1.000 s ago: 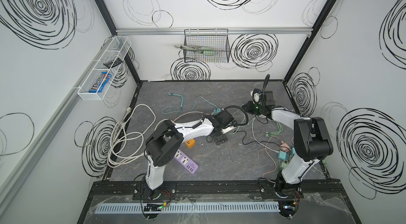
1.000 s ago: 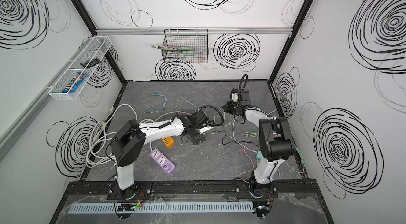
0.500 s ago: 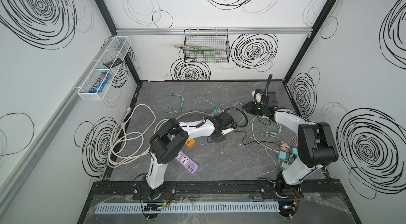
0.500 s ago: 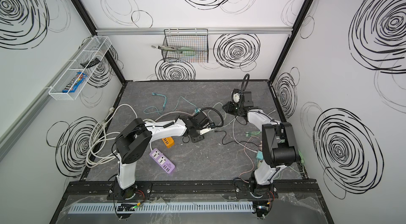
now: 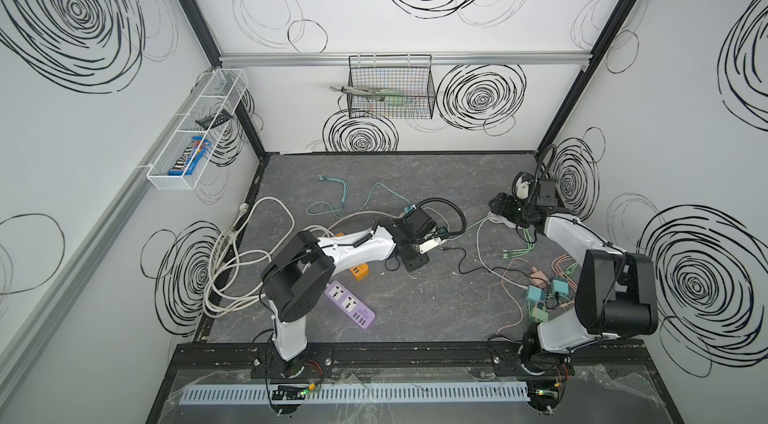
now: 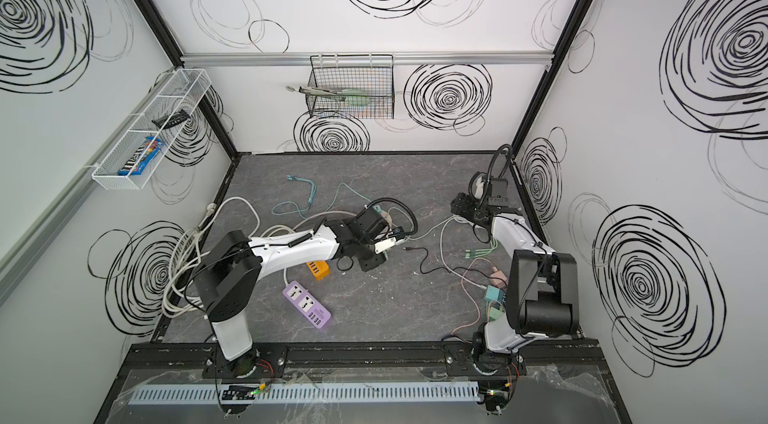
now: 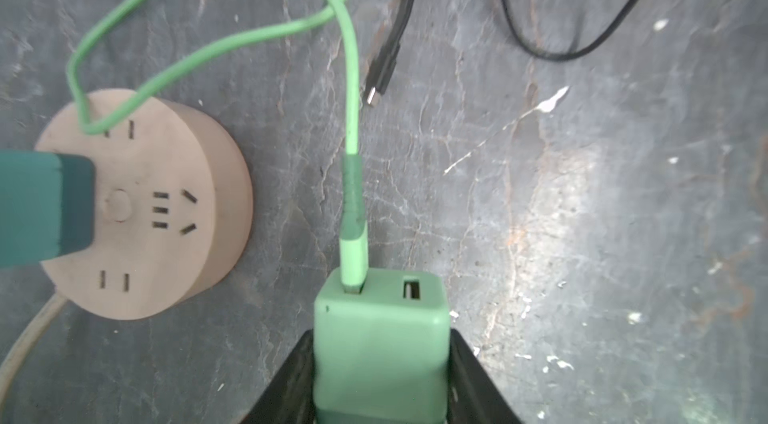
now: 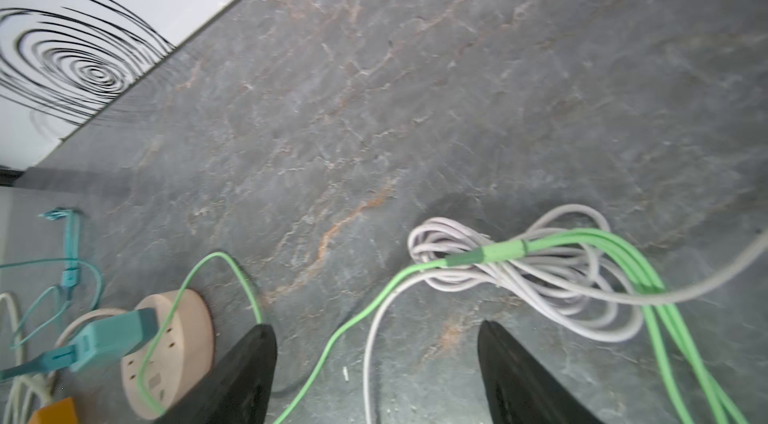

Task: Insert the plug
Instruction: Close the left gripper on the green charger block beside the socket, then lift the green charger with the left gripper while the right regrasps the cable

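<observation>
Left wrist view: the left pincer point(image 7: 380, 336) has closed on the green charger point(image 7: 380, 309), and both jaws press its flanks. The charger hangs just beside the round socket point(image 7: 166, 201) without touching it, and its prongs are hidden. Its green cable point(image 7: 352, 110) loops onto the socket's top next to one slot pair. A teal plug point(image 7: 41, 206) already stands in that top. A black lead point(image 7: 388, 60) lies loose a little further from the socket.

Right wrist view: the right pincer point(image 8: 374, 324), shut a second ago, now gapes wide with nothing gripped. The green cable merely runs along the tabletop point(image 8: 415, 89) beneath it. A coiled white cord point(image 8: 519, 264) lies well away from the socket.

That reads as a finished hand-off. The charger is now the left arm's alone, and lining its prongs up with a free slot pair is probably next.

Top views: the right arm has swung further from the socket than it was a second ago, and its pincer is well apart from it. The left arm's wrist hides most of the socket. A purple power strip point(image 5: 351, 304) lies near the socket on the grey, stone-patterned surface. White walls scrawled with black spirals close the cell in. A wire basket point(image 5: 390, 87) hangs on the wall far beyond the socket.
</observation>
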Controlling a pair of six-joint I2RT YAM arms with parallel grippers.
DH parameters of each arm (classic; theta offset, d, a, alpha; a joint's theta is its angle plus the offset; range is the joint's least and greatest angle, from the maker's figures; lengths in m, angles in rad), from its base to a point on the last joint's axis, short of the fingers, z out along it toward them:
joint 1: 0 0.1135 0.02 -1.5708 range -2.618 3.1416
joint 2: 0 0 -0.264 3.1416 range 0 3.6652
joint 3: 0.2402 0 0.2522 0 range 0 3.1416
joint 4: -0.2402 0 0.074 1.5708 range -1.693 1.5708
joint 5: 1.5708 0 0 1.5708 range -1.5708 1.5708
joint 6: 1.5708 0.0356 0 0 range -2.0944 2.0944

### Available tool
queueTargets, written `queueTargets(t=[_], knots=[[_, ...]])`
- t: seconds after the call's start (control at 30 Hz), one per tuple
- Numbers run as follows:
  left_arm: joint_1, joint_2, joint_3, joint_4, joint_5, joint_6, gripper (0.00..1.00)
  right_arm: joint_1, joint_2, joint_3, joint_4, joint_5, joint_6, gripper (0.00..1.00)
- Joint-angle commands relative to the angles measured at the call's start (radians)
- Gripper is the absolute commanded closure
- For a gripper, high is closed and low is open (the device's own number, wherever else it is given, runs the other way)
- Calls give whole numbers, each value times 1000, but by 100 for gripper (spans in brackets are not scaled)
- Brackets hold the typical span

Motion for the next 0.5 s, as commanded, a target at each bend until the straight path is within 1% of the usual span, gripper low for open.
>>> queueTargets(t=[0.0, 0.07, 0.13, 0.27, 0.33, 0.4, 0.47], knots=[[7, -52, -8, 50, 52, -11, 100, -4, 25, -6, -29, 33, 6, 18], [9, -63, -8, 53, 60, -12, 100, -6, 39, -16, 10, 36, 29, 18], [8, -73, -8, 56, 67, -17, 100, -6, 68, 3, 10, 67, 31, 19], [12, -120, -9, 80, 92, -34, 100, -5, 120, 67, -26, 127, -20, 23], [19, -159, 6, 94, 75, -59, 100, -5, 130, 100, -43, 100, -63, 24], [34, -206, 39, 105, 50, -96, 100, -1, 119, 110, -27, 29, -118, 24], [47, -245, 87, 110, 17, -133, 100, 10, 101, 104, -3, -10, -172, 23]])
